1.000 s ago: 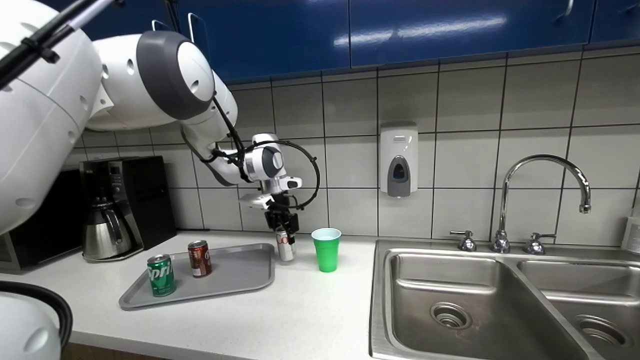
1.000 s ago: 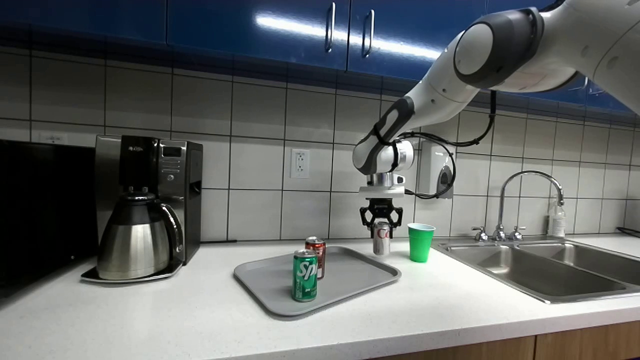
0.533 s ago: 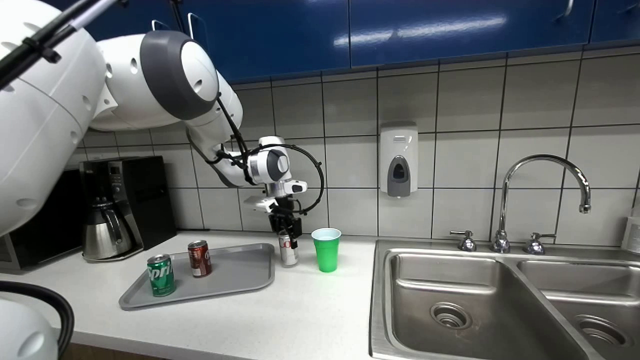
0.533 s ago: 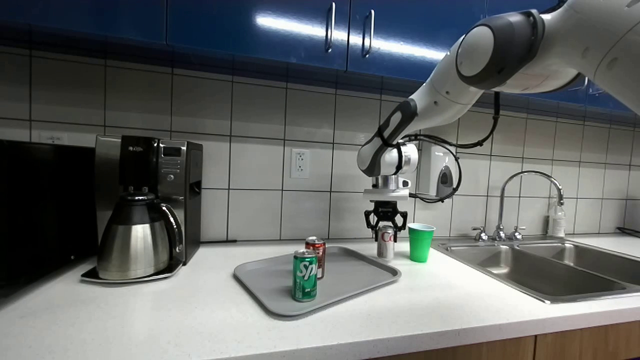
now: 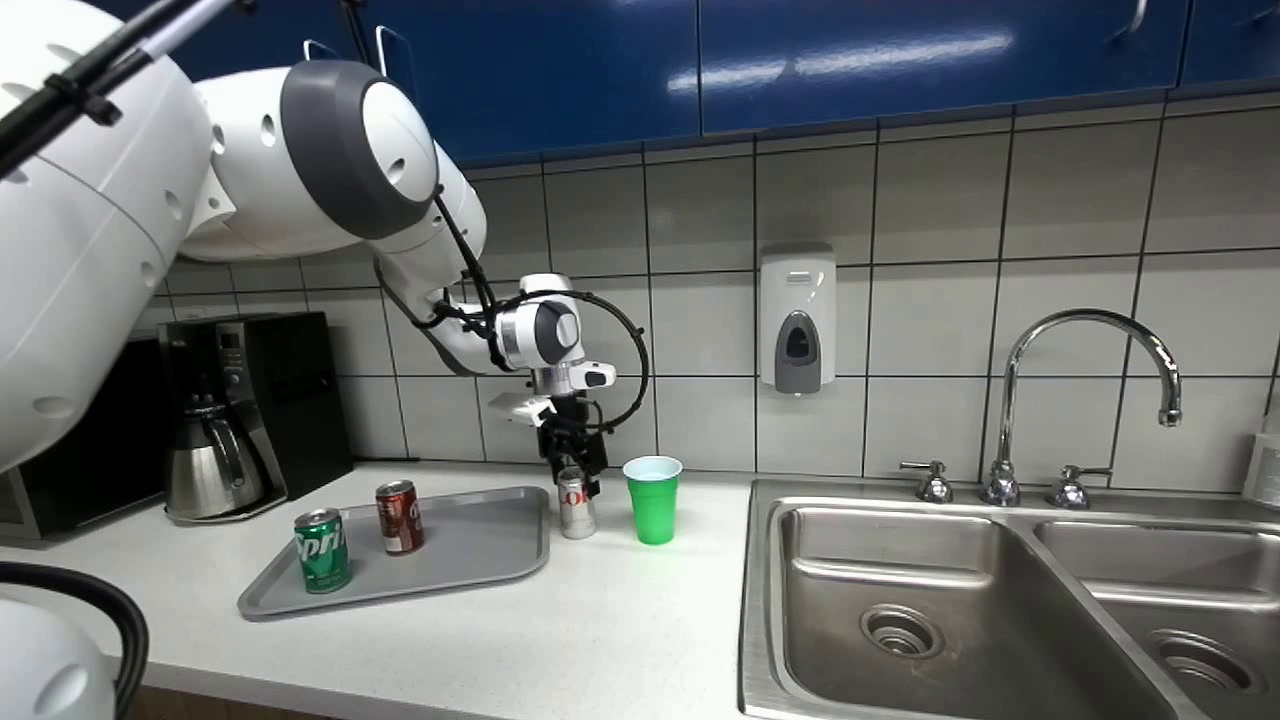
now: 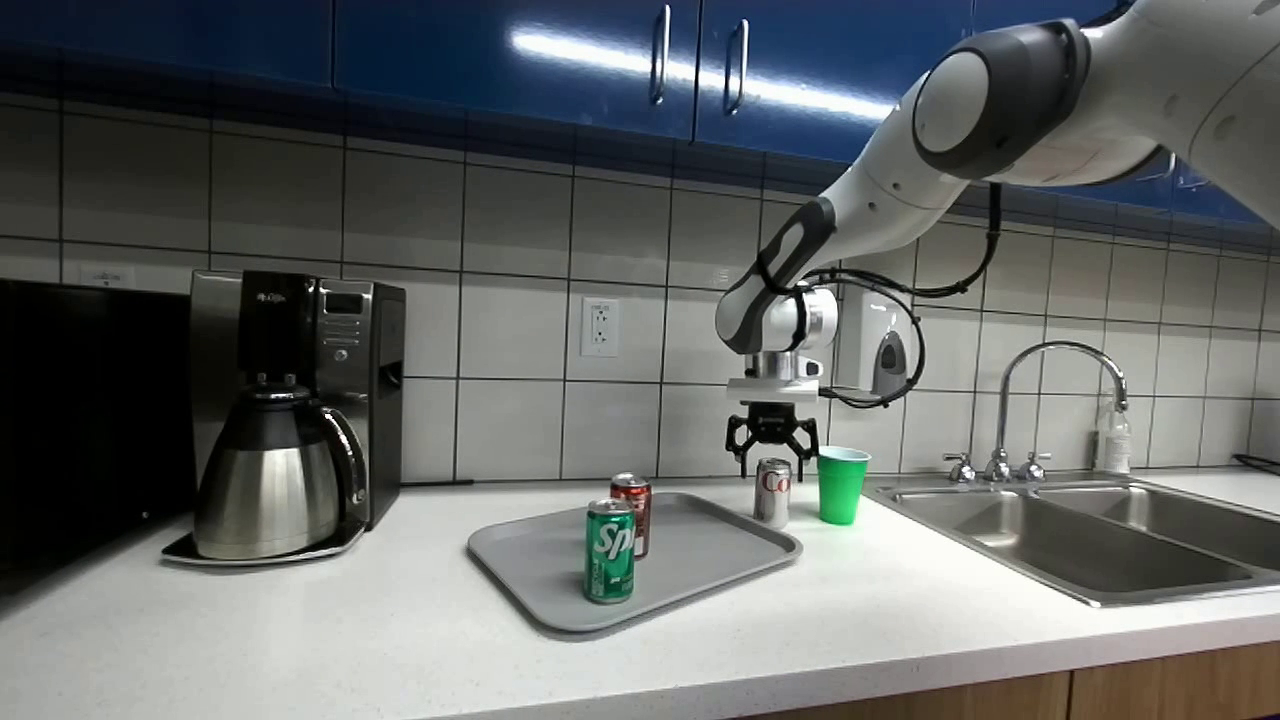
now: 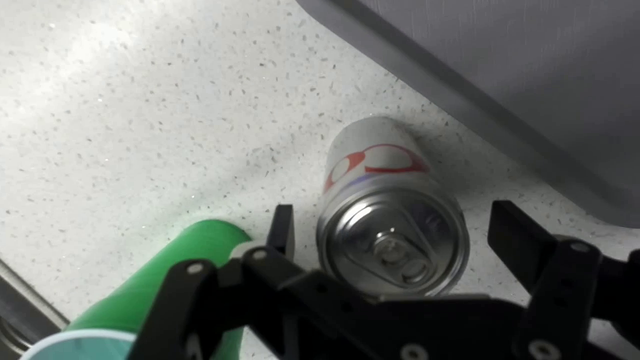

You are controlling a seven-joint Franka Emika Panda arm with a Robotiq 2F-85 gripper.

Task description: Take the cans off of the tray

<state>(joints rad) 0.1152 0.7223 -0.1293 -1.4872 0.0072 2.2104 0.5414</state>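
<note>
Done, off tray (image 6: 700,545), qty 1: silver can (image 6: 772,495), upright on counter (image 6: 330,630) nr back edge
Claw (image 6: 772,472): spread wide, holds nil
To go, on tray, qty 2: red can (image 5: 399,519), nearer counter's back edge; green can (image 5: 323,552), nearer front edge, both upright

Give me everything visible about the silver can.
The silver can looks metal, with red lettering on its side and a pull tab on its shiny lid. It stands upright on the counter, between the grey tray and the green cup, touching neither. The gripper is open around its top, clear of it.
</note>
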